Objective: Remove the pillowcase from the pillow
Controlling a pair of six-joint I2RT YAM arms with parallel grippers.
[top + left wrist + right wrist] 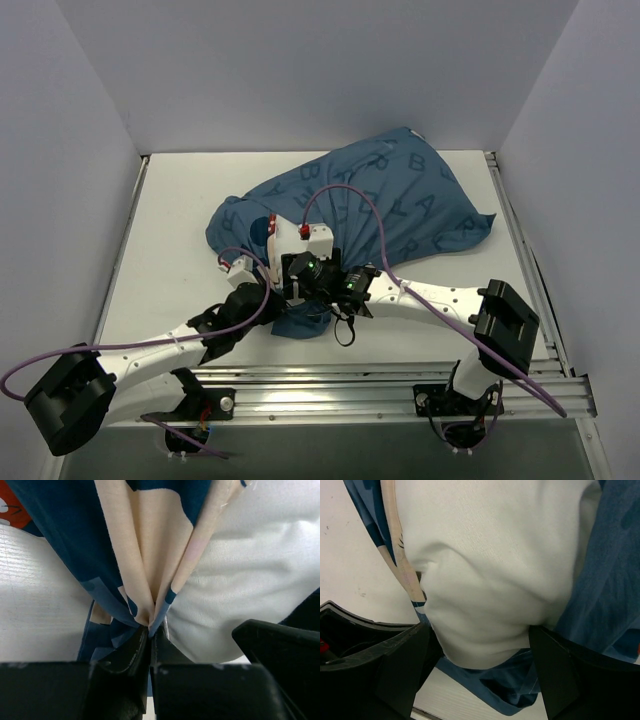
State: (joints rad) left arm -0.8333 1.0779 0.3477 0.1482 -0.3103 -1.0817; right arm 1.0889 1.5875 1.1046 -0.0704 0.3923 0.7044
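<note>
Left wrist view: we see the left end effector (149, 632) pinching the pillowcase (150, 555). The right end effector (479, 630) is open around the bare corner of the pillow (490, 570). On the tabletop (170, 250) the pillow is mostly covered, so we judge little work is left.

White arm links (150, 356), black joints (505, 315) and jaws, green lights (349, 285), looping purple cables (340, 187).

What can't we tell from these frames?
- Right wrist: right gripper straddles pillow; whether its fingers touch it is unclear, since the bulge hides their inner faces.
- Left wrist: left gripper pinches pillowcase; frame edges cut off the rest of the fabric.
- Top external: pillow hidden under pillowcase and wrists; both grippers' fingertips hidden too.
</note>
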